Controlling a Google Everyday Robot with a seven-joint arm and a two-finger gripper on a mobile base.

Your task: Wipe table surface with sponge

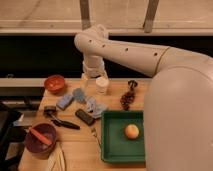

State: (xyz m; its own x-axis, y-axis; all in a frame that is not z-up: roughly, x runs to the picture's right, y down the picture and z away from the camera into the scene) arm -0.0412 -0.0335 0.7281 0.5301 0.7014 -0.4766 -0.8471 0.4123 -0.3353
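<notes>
A blue-grey sponge (65,101) lies on the wooden table (75,150) at the left middle. Two more blue-grey pieces lie beside it, one round (79,94) and one crumpled like a cloth (95,107). My white arm (150,55) reaches in from the right across the back of the table. The gripper (88,76) hangs at the table's back edge, just left of a white cup (102,85) and behind the sponge, apart from it.
A red bowl (54,83) sits back left. A purple bowl with a carrot (40,140) stands front left, with corn husk (55,157) below it. A green tray (116,145) holds an orange (131,131). Dark grapes (127,99), a black block (84,116) and a black tool (60,120) lie mid-table.
</notes>
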